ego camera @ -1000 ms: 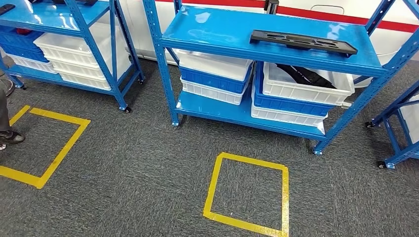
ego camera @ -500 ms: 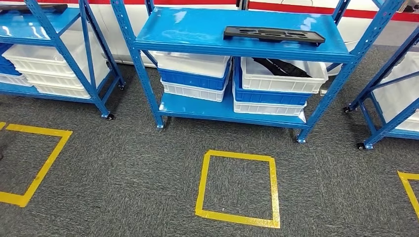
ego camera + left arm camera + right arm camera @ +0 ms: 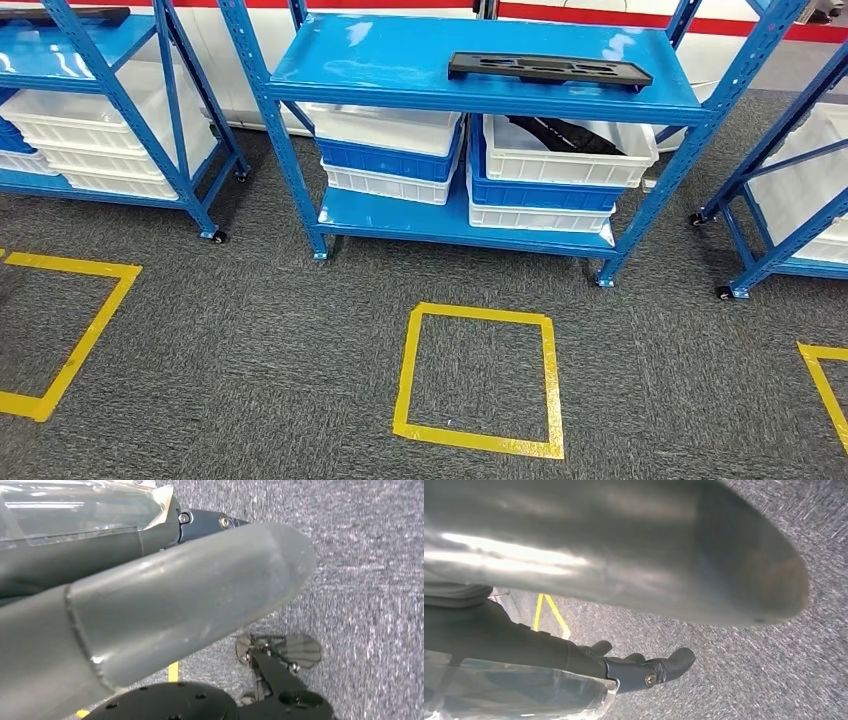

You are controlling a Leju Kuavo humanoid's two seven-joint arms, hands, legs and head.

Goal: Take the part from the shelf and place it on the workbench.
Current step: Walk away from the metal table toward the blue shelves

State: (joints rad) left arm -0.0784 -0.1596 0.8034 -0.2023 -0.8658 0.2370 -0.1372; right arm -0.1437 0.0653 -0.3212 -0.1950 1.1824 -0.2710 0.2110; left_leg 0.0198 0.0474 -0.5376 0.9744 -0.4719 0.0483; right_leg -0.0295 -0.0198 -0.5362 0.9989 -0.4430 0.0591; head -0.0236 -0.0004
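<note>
Grey carpet (image 3: 250,330) covers the floor, and nearest in the head view a square of yellow tape (image 3: 478,378) is stuck to it, with parts of two more yellow squares at the far left (image 3: 70,330) and far right (image 3: 825,385). Both wrist views look down at this same carpet from close behind hanging hands. In the left wrist view the left hand (image 3: 165,610) is mostly a thick grey thumb with a dark finger tip behind it; whether its fingers are spread or curled cannot be told, and nothing is seen in it. In the right wrist view the right hand (image 3: 624,580) shows its grey thumb large and dark fingers (image 3: 659,667) lying loosely extended over the carpet, holding nothing.

Beyond the middle square stands a blue shelf (image 3: 400,70) on castors. Its lower level carries stacked white and blue bins (image 3: 560,175); the top right bin holds something dark. On the top level, toward the right side, lies the part (image 3: 548,69): a long, flat black plate with cut-out openings. Its long axis runs left to right, nearly parallel to the shelf's front edge. More blue racks (image 3: 120,110) with white bins flank the shelf on both sides.
</note>
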